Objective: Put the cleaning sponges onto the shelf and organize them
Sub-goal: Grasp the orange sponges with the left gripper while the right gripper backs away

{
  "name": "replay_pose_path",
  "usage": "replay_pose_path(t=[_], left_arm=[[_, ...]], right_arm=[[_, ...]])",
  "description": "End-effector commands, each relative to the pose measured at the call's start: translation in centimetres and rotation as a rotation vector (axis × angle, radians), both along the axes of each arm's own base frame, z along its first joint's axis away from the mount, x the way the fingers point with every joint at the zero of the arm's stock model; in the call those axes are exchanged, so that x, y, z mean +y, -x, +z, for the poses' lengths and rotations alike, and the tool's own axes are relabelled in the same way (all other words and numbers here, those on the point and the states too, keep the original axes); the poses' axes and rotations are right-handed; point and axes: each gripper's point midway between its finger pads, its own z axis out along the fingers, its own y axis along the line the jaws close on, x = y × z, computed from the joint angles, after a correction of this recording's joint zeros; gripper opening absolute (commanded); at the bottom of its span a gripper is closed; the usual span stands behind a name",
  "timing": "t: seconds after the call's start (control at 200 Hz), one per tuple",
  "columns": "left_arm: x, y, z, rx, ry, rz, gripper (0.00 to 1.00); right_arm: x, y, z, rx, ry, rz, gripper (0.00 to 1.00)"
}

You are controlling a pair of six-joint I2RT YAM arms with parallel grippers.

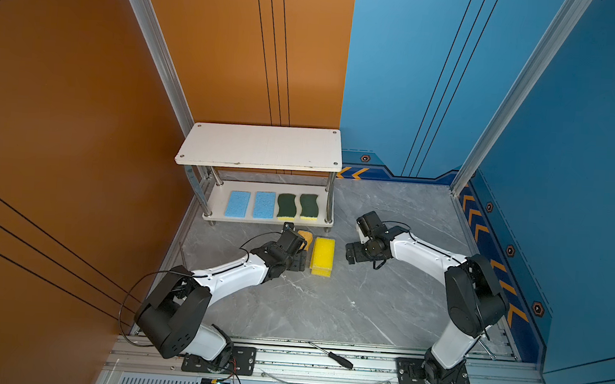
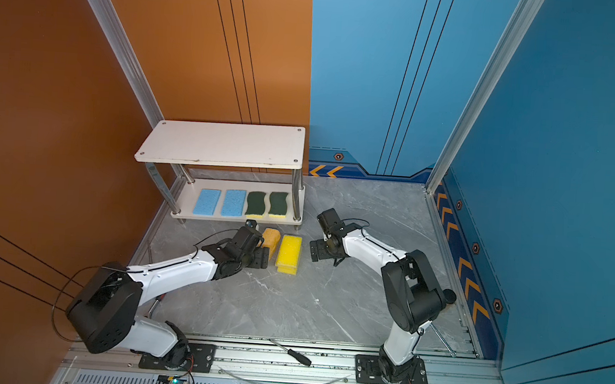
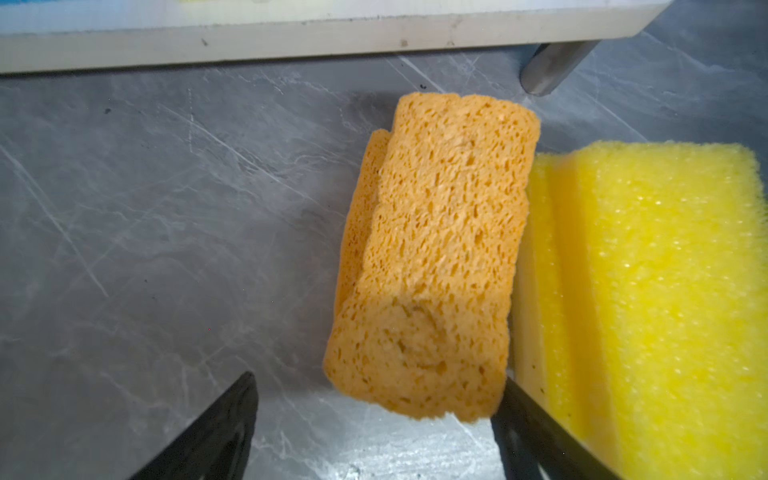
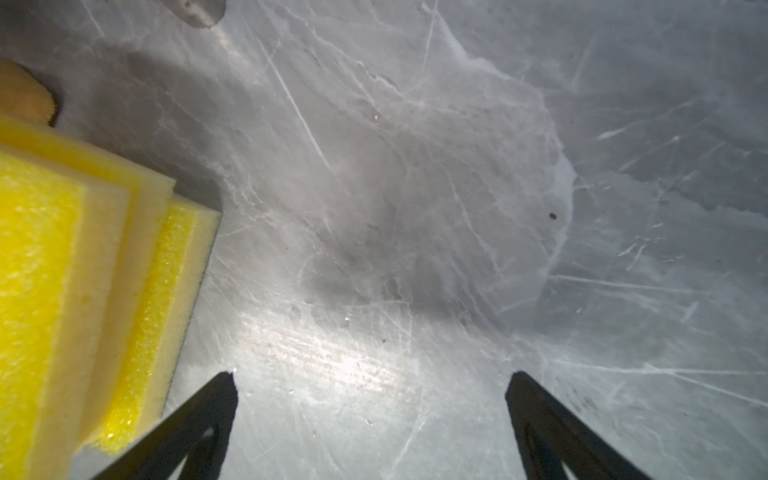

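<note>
The shelf (image 1: 261, 147) (image 2: 224, 144) stands at the back left, its top board bare. Its lower board (image 1: 267, 220) carries two light blue sponges (image 1: 238, 203) (image 1: 264, 204) and two wavy green-on-yellow sponges (image 1: 286, 205) (image 1: 308, 206). In front of it lie two stacked orange sponges (image 1: 306, 237) (image 3: 440, 249), right beside a stack of yellow sponges (image 1: 322, 255) (image 4: 62, 270). My left gripper (image 3: 376, 378) is open around the orange stack's near end, one finger between the orange and yellow stacks. My right gripper (image 4: 370, 374) is open over bare table, right of the yellow stack.
A screwdriver (image 1: 331, 356) lies on the front rail. The shelf's chrome leg (image 3: 552, 66) and lower board edge (image 3: 291, 37) stand just beyond the orange sponges. Orange and blue walls close in the grey marble table (image 1: 364, 308).
</note>
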Motion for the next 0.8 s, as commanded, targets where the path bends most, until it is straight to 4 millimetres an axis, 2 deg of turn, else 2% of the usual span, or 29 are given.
replay_pose_path(t=[0.0,0.125,0.411,0.796], left_arm=[[-0.7,0.0,0.7,-0.025,0.053,-0.065,0.89],[-1.7,-0.4,1.3,-0.037,0.125,-0.107,0.91],[-1.9,-0.9,0.4,0.002,0.093,-0.127,0.91],[-2.4,-1.8,0.3,0.005,0.086,-0.142,0.88]], right_arm=[[-0.6,0.9,-0.1,0.030,0.007,0.013,1.00],[-0.5,0.9,-0.2,0.033,0.006,0.013,1.00],[-0.6,1.0,-0.1,0.032,0.005,0.012,1.00],[-0.8,1.0,-0.2,0.033,0.008,0.008,1.00]])
